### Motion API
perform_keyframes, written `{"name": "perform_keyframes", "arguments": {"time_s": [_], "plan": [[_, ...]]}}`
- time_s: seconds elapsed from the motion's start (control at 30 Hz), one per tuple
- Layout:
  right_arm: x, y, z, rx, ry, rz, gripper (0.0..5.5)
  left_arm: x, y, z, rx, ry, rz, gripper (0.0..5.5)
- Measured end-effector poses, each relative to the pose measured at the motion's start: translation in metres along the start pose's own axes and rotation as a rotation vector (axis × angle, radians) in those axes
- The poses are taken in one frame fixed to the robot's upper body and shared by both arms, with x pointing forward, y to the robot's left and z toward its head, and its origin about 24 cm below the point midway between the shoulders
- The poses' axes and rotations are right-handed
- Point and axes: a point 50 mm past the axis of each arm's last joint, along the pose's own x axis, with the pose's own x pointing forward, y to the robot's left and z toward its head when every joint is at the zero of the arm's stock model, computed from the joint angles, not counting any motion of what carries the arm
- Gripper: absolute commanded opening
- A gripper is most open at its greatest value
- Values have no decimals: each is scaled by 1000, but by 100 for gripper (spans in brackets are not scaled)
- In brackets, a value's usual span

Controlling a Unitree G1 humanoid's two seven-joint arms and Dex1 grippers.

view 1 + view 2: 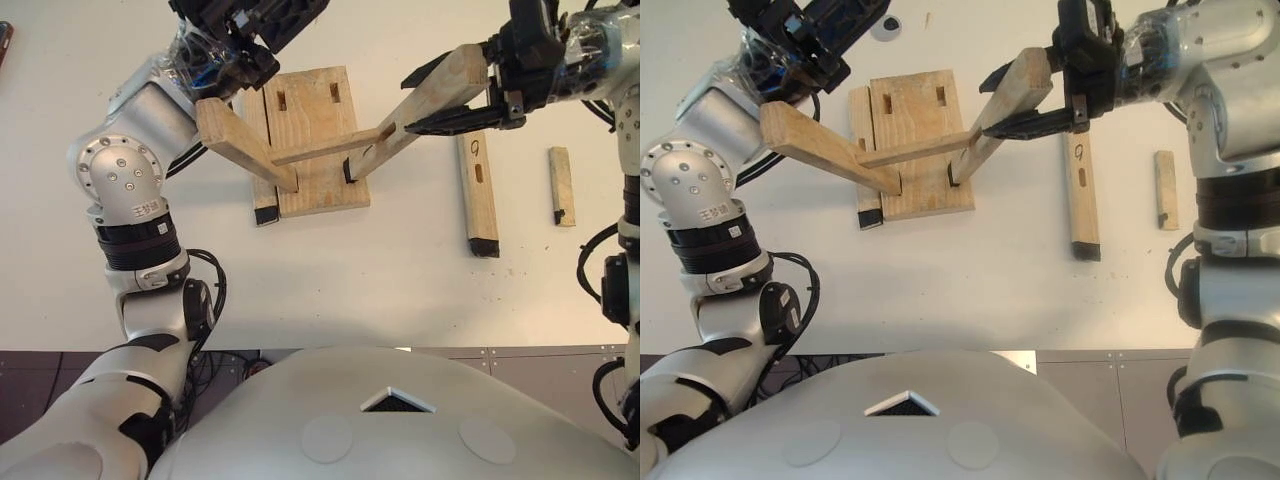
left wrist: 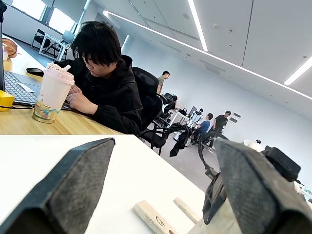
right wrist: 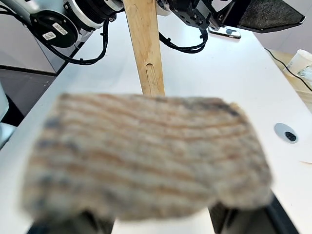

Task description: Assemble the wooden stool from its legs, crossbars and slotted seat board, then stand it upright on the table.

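From the head, the seat (image 1: pixel 315 140) lay flat near the desk's (image 1: pixel 330 280) far edge, about midway along it, with a fourth leg (image 1: pixel 263 205) lying against its left side. Above it, the left gripper (image 1: pixel 235 78) was open and empty near the left leg's upper end, and the right gripper (image 1: pixel 430 100) clamped the right leg (image 1: pixel 425 105), one finger on each side. A bar (image 1: pixel 320 148) spanned the two tilted legs. A spare leg (image 1: pixel 480 190) and a short bar (image 1: pixel 562 185) lay flat toward the desk's right edge, apart from each other.

At the left wrist, both pads (image 2: pixel 73 190) stood far apart, nothing between them, with a sliver of wood low beside one.

At the right wrist, the right leg's end sat blurred and close between the fingers, and the left leg ran off toward the left gripper.

The step looked like seating the bar's ends into both legs. To do it well, I would bring the legs parallel first, then press them together along the bar's own line. Any twist would likely jam a tenon or lever the other end out. The right grip should hold firm until the shoulders meet the wood.
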Motion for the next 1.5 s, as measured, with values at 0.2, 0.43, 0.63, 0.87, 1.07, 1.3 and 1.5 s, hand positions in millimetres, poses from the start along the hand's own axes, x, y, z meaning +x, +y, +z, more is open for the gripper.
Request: {"name": "perform_keyframes", "arguments": {"time_s": [0.2, 0.43, 0.63, 0.87, 1.07, 1.3, 1.5], "plan": [[0, -16, 8, 12, 93, 68, 204, 0, 1, -7, -6, -14, 11, 373], [13, -8, 15, -79, 156, 126, 204, -3, 2, -14, -15, -12, 31, 373], [29, 3, 24, -151, 164, 167, 204, -1, 1, -16, -20, -9, 22, 373], [38, -4, 27, -134, 163, 189, 204, -1, 5, -18, -2, 7, 64, 373], [48, -16, 35, -114, 201, 232, 204, -3, 38, -37, 184, 142, 327, 373], [55, -20, 40, -134, 257, 260, 204, -31, 88, -54, 631, 410, 698, 354], [59, -17, 43, -201, 288, 280, 204, -44, 105, -79, 706, 614, 751, 276]]}}
